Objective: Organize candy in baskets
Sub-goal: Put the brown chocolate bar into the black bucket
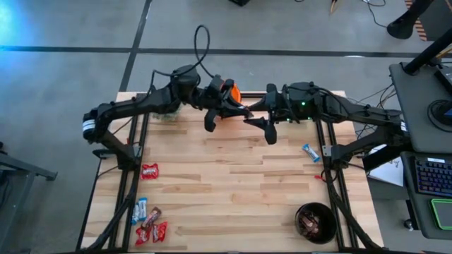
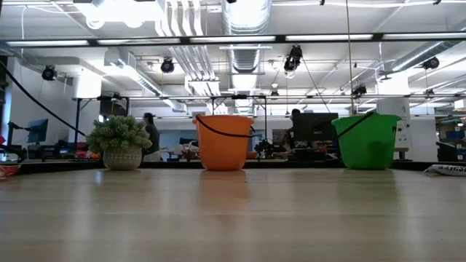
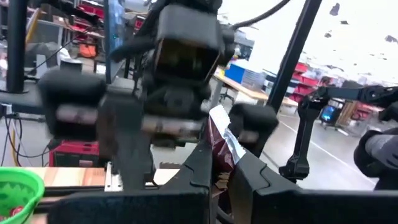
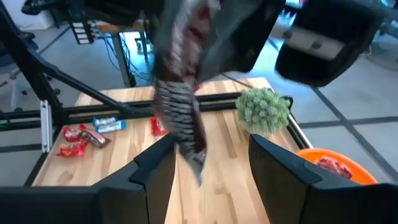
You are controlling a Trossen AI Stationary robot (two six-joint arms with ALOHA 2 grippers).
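Beside the orange basket (image 1: 232, 92), the left tool (image 1: 244, 107) pinches a dark brown candy (image 4: 180, 106); the right tool (image 4: 208, 163) gapes open around it.

Orange basket (image 2: 224, 143), bright green basket (image 2: 366, 141), black basket (image 1: 316, 222), red candy (image 1: 149, 170), pale striped wooden table (image 1: 233, 183)

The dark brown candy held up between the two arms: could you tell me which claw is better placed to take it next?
Probably the right claw: it stands open with the dark brown candy hanging between its fingers, while the left claw is shut on it.
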